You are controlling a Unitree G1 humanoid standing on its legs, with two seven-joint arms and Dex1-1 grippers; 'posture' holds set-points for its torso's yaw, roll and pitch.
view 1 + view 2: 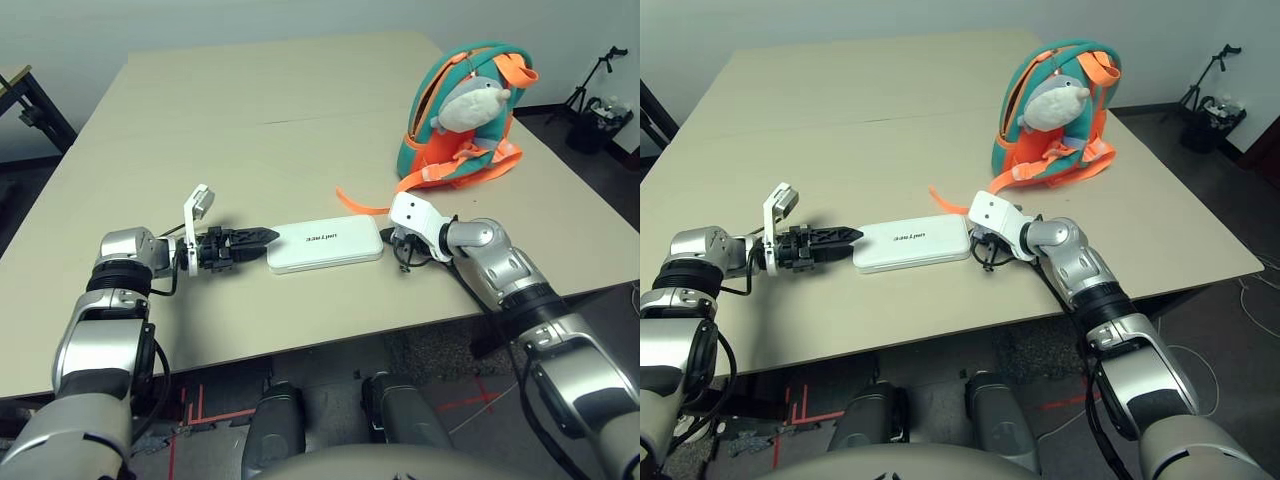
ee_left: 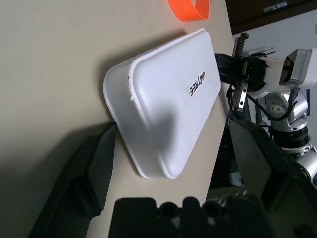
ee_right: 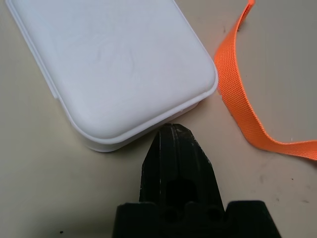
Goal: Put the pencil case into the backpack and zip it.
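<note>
Tools sit at both short ends of your pencil case [image 1: 325, 246]: your left tool [image 1: 262, 237] lies low on the surface [image 1: 250, 130], and the left wrist view shows its two black fingers [image 2: 96, 163] spread apart with the near end of the case between them, not clamped on it. Your right tool [image 3: 173, 148] points at the opposite end with its fingers pressed together into a single tip, just beside the corner of the case; whether it touches you cannot tell. The case lies flat, lettering up, near the front edge of the surface. An orange strap [image 1: 358, 203] trails across the surface just beyond the case's right end, leading back to the backpack [image 1: 462, 125], which stands upright well apart at the far right, with a grey-white plush toy [image 1: 470, 104] hanging on its front.
</note>
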